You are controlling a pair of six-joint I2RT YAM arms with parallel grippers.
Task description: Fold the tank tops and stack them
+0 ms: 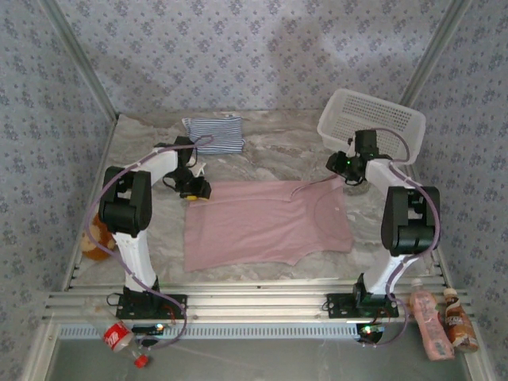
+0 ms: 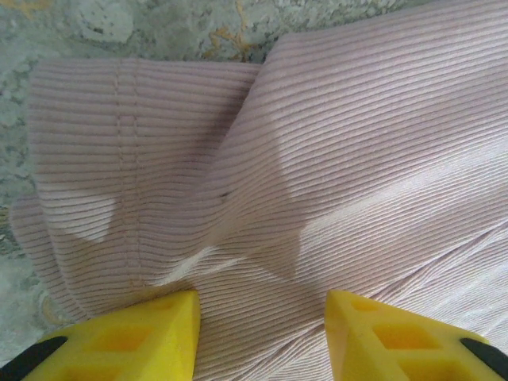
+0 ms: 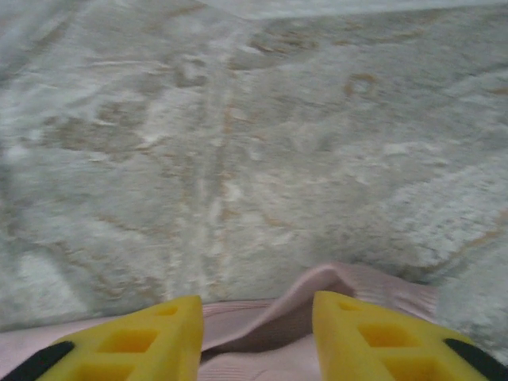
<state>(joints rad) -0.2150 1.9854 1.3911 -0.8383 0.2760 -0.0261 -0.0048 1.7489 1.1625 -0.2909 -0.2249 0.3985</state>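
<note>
The plain pink tank top (image 1: 262,222) lies spread flat in the middle of the marbled table. The striped tank top (image 1: 214,133) sits folded at the back left. My left gripper (image 1: 193,189) is low over the pink top's far left corner. In the left wrist view its yellow fingers (image 2: 159,333) stand apart, and the left gripper (image 2: 262,303) is open over wrinkled ribbed pink cloth (image 2: 317,159). My right gripper (image 1: 347,169) is at the pink top's far right corner. It is open (image 3: 257,305), with a raised fold of pink cloth (image 3: 317,290) between its fingers.
A white lattice basket (image 1: 371,123) stands at the back right, just behind the right gripper. Two bottles (image 1: 432,321) lie by the right arm's base, and a red-labelled bottle (image 1: 117,337) by the left one. A brown object (image 1: 97,238) sits at the left edge. Patterned walls enclose the table.
</note>
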